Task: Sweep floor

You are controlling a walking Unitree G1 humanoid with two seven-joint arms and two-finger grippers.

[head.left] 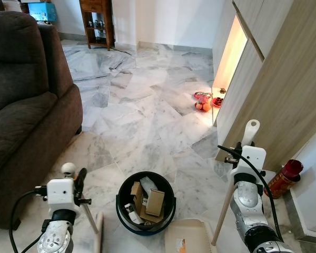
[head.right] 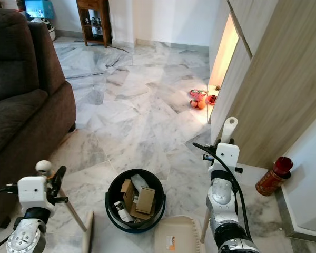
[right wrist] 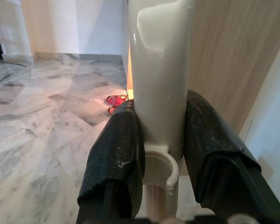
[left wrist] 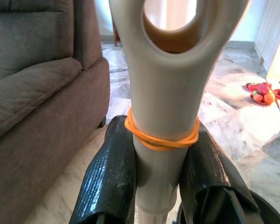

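Note:
My left gripper [left wrist: 161, 144] is shut on the cream broom handle [left wrist: 165, 88], just below an orange rubber band [left wrist: 161, 137]. In the left eye view that handle's round tip [head.left: 68, 168] rises at the lower left, and its wooden stick [head.left: 89, 215] slants down to the brush head [head.left: 98, 234]. My right gripper [right wrist: 161, 128] is shut on the white dustpan handle [right wrist: 161, 70], whose top [head.left: 251, 130] stands at the lower right. Its pole [head.left: 221, 221] runs down to the beige dustpan [head.left: 189, 238] on the marble floor [head.left: 142, 110].
A dark round bin [head.left: 146, 203] with cardboard scraps stands between the two tools. A brown sofa [head.left: 26, 105] is on the left and a wood-panelled cabinet [head.left: 284, 89] on the right. A red canister [head.left: 284, 178] and red plates with oranges [head.left: 204, 101] sit by the cabinet.

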